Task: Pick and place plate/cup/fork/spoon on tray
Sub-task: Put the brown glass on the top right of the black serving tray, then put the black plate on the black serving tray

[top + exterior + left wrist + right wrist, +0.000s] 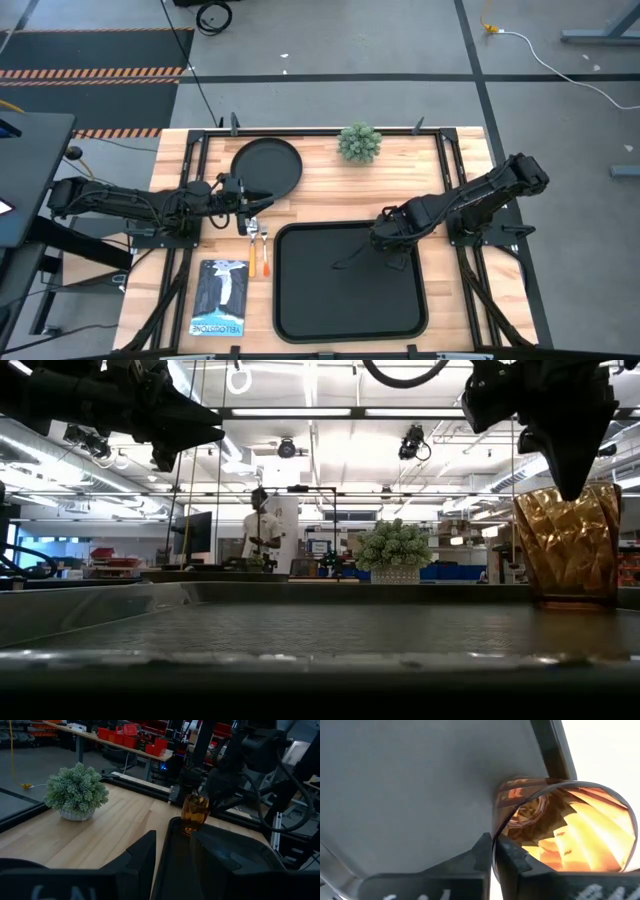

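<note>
The amber cup (pixel 568 545) stands upright on the black tray (pixel 350 300), near the tray's far right corner. My right gripper (pixel 572 480) comes down on it from above and is shut on its wall. It also shows in the left wrist view (pixel 193 814). My left gripper (pixel 255 200) is open and empty, hovering by the near edge of the round black plate (pixel 267 163). The fork (pixel 252 250) and the spoon (pixel 265 248) lie on the table left of the tray, just near of that gripper. My right gripper pinches the cup's wall at its rim (pixel 493 840), one finger (pixel 515 857) inside the cup and one (pixel 479 854) outside. The fingers come from above, pointing down. The cup stays upright with its base on the tray floor (pixel 570 603).
A small green potted plant (pixel 360 143) stands at the table's far edge, right of the plate. A dark booklet (pixel 220 297) lies at the near left, beside the tray. Most of the tray floor (pixel 340 310) is bare.
</note>
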`<state>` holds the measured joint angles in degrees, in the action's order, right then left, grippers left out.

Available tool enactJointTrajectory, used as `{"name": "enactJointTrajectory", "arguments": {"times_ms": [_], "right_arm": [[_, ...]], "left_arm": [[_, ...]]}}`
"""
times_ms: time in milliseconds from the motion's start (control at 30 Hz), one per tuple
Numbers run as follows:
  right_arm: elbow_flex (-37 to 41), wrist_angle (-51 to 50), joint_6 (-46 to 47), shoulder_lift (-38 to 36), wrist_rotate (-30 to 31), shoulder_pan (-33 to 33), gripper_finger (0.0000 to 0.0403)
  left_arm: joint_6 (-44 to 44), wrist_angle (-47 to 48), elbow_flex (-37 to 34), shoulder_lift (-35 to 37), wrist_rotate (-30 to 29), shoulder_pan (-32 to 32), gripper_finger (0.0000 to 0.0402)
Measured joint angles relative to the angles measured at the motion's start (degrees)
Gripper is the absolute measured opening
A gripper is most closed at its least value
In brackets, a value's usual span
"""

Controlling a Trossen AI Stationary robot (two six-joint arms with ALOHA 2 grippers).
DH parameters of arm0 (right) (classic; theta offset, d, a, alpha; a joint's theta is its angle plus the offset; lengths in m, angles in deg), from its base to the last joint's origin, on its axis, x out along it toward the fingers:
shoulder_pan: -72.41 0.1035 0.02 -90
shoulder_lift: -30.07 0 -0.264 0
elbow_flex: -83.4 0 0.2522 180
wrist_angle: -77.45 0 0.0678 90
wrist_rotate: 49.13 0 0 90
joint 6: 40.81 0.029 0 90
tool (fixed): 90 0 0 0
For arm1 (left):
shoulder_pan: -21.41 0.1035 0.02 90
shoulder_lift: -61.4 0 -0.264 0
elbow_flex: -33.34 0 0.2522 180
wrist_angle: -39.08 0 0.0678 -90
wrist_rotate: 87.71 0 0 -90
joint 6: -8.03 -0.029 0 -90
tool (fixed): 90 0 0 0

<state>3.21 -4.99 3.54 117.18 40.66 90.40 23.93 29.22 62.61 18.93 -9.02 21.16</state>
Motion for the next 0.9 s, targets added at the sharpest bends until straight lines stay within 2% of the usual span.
{"name": "enactJointTrajectory", "arguments": {"times_ms": [167,367,567,733,900], "right_arm": [[0.1,0.3,1.1,0.0,0.6,0.1,0.0044],[0.0,-0.8,1.1,0.0,-0.6,0.1,0.0093],[-3.5,-5.0,0.4,0.0,-0.9,0.0,0.0132],[-6.9,-9.2,0.1,0.0,-0.1,-0.1,0.0149],[-10.6,-13.5,-1.4,-0.1,4.0,-0.1,0.0153]], "left_arm": [[0.0,0.0,0.0,0.0,0.0,0.0,0.0130],[0.0,0.0,0.0,0.0,0.0,0.0,0.0130],[4.0,1.1,0.2,-2.4,-2.0,0.5,0.0130],[9.1,8.4,2.3,-5.6,-2.8,3.4,0.0130],[10.7,21.5,6.8,-7.6,-2.8,8.3,0.0130]]}}
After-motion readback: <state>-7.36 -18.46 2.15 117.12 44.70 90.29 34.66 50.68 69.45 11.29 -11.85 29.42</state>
